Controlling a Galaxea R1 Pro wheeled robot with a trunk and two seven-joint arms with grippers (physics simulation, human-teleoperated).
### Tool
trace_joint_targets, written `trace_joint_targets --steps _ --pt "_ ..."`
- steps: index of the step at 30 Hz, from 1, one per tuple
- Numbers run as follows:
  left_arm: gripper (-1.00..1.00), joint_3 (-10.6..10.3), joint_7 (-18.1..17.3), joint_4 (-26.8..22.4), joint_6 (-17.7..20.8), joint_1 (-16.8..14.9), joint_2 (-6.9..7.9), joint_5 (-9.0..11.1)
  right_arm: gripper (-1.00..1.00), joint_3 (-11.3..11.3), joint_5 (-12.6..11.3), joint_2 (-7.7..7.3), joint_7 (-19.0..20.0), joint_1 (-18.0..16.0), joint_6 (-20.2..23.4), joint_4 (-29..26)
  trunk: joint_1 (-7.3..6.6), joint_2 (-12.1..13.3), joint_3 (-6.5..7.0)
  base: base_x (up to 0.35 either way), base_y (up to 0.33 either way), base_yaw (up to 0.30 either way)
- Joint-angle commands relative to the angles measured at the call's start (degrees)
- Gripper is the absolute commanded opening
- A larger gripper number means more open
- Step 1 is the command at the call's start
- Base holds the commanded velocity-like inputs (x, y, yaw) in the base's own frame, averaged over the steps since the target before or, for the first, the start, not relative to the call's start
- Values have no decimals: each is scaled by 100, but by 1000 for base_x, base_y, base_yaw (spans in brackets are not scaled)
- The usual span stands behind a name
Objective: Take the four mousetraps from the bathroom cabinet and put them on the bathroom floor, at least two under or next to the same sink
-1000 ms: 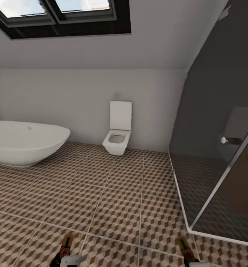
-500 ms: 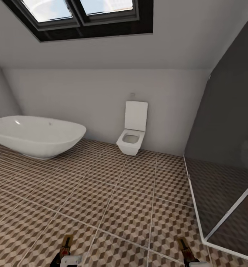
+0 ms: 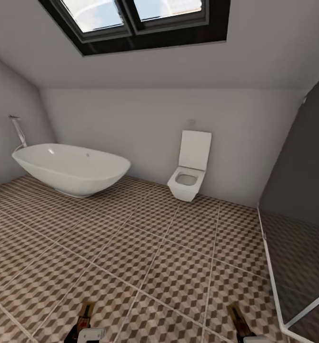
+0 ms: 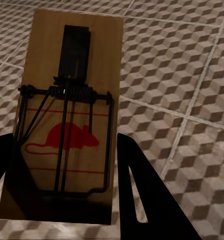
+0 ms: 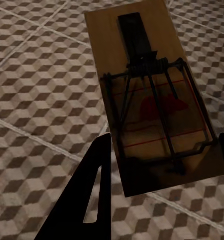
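With a mousetrap (image 4: 66,120) clamped between the left gripper's (image 4: 66,200) fingers and another (image 5: 152,90) between the right gripper's (image 5: 162,170), both above the bathroom floor (image 3: 145,257), the robot should probably carry them level until the sink appears.

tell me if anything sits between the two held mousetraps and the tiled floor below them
Nothing visible does. The left gripper holds one mousetrap and the right gripper holds another mousetrap, each above bare bathroom floor. The bathtub and toilet stand farther off by the back wall.

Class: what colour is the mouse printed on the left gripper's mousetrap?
Red, clearest in the left wrist view on the mousetrap.
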Motion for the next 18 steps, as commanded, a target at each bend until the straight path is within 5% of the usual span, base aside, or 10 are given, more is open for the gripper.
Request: trace_joint_targets --steps 1,18 --pt "-100 -35 81 20 -2 -7 -6 -54 -100 49 -41 -8 -31 -4 -18 -3 0 -3 -5 0 0 266" --pt "-100 -35 79 20 1 -7 -11 -52 -100 49 -41 -8 -31 -4 -18 -2 0 -3 37 0 0 269"
